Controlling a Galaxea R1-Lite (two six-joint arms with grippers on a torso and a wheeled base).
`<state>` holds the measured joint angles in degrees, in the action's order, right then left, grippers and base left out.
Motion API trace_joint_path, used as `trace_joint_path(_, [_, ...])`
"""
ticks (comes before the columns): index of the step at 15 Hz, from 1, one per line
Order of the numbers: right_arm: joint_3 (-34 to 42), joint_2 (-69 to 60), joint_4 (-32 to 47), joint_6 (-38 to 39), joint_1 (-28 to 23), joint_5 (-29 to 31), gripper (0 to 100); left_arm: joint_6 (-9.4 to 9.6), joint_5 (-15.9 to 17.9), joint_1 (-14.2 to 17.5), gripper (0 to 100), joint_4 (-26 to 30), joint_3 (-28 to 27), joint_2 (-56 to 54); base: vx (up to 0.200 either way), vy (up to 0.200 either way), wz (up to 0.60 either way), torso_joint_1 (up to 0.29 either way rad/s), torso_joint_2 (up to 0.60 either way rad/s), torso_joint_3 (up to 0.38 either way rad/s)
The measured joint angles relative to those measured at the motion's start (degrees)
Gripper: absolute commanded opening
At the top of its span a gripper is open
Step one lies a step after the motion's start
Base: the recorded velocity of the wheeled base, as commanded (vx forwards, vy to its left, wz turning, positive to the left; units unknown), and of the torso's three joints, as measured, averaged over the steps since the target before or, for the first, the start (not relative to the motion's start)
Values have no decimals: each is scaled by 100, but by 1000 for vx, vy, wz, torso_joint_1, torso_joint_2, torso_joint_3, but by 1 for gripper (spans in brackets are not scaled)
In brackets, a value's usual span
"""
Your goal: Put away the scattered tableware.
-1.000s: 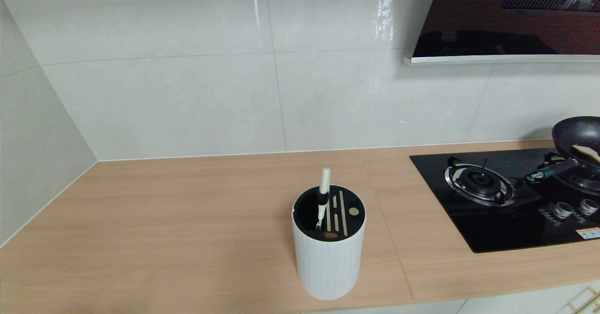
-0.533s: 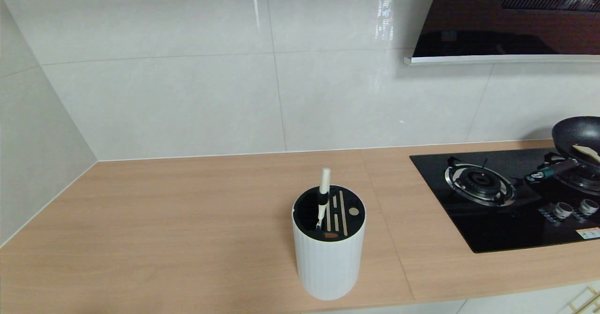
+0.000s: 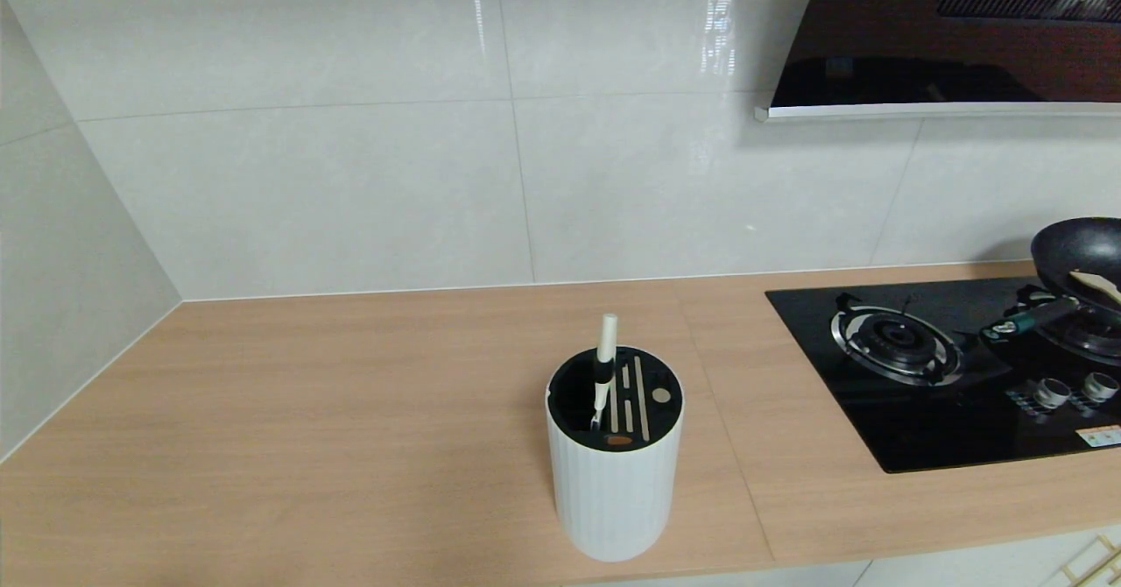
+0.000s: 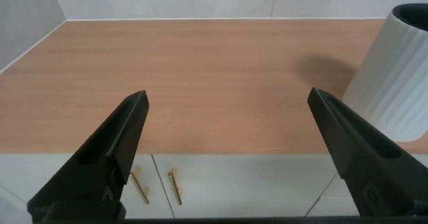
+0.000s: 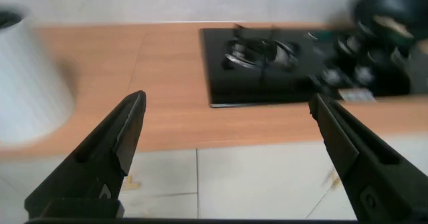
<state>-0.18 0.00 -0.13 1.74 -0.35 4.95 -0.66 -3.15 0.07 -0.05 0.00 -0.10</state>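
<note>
Head view compared with a second ago: found no shift anywhere. Logged white ribbed utensil holder [image 3: 615,491] upright on the wooden surface [image 3: 350,412], close to its front edge. Spotted cream-handled utensil [image 3: 605,342] standing in the holder's open left compartment, long axis near vertical, handle end up, working end down inside and hidden. Noted broad bare surface to the left and behind the holder; gas hob [image 3: 928,403] well apart on the right, dark pan [image 3: 1073,250] over its right-hand burner. Saw left jaws spread wide, holding nothing, out past the front edge near the holder; likewise right jaws, facing the hob.
</note>
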Motion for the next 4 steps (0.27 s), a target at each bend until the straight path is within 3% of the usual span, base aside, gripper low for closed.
trace_joint_path(4, [0,0,18,13,2,-27,100,0,0,0,100,-2,-2,0,0,0,0,0,0,0])
